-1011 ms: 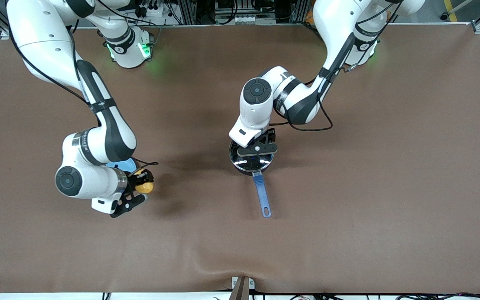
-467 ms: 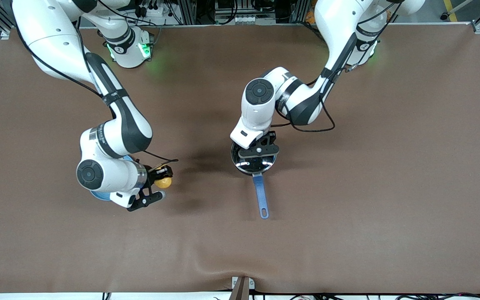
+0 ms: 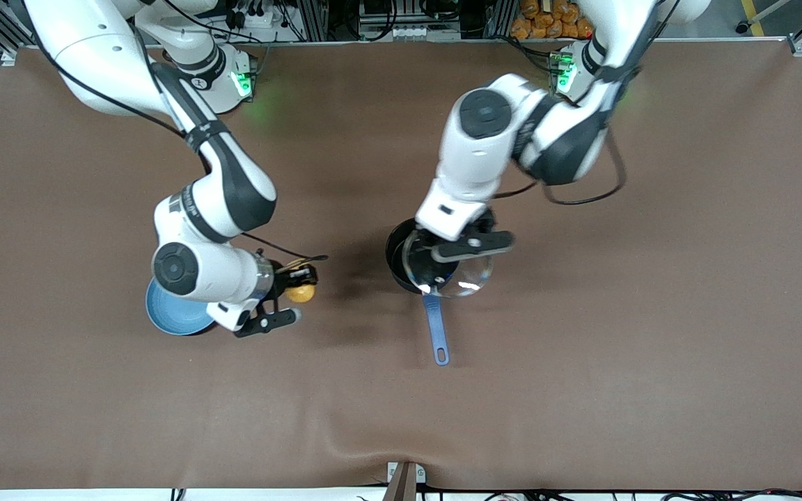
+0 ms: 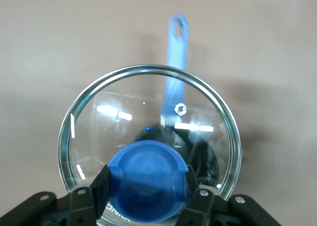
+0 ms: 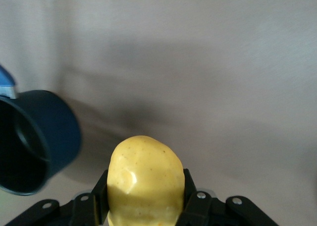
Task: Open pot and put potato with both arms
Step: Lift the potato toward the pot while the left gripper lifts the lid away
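Glass lid (image 3: 453, 270) hangs off the pot (image 3: 401, 257), its blue knob (image 4: 147, 179) clamped in the left gripper (image 3: 469, 245) over mid-counter (image 3: 582, 348). Black pot sits there open, handle (image 3: 436, 327) toward the camera edge. Right gripper (image 3: 289, 299), closed on the potato (image 3: 300, 292), hangs beside the plate (image 3: 171, 316), toward the right arm's end

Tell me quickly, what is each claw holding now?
Left claw: closed on the lid knob.
Right claw: closed on the potato.
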You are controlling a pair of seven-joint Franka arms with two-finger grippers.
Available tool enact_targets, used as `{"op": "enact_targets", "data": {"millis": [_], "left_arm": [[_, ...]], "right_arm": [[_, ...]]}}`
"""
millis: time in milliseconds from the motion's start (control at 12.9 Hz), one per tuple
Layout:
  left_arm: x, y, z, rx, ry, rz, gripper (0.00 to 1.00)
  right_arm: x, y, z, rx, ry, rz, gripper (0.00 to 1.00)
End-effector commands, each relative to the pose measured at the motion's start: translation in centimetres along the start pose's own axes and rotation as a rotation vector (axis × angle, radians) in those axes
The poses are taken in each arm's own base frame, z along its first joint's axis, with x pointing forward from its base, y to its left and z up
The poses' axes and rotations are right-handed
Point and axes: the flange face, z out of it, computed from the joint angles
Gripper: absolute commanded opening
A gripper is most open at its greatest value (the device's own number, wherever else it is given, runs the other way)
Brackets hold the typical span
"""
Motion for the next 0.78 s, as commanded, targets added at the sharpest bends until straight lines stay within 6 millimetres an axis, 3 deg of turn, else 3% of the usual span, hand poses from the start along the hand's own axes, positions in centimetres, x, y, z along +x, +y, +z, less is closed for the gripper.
{"op": "enact_targets", "data": {"millis": [0,311,467,700], "left_arm": [[3.7,-6.0,-3.8,0.021,-0.035,0.02,0.0],[7.9,-12.7,-5.1,0.029,-0.086,0.038,0.0],[9.9,-16.7,-4.9,0.047,-0.11,0.076,0.0],[10.8,-20.1,-3.6,0.064,-0.139,0.088,0.0]], "right_arm": [[-1.5,-6.9,0.1,-0.011,0.024,0.036,0.0],[-3.3,-15.1,3.4,-0.015,0.096,0.107,0.0],[-3.9,-17.8,5.9,-0.035,0.147,0.119,0.0],[-4.8,-21.0,10.8,-0.082,0.209,0.119,0.0]]}}
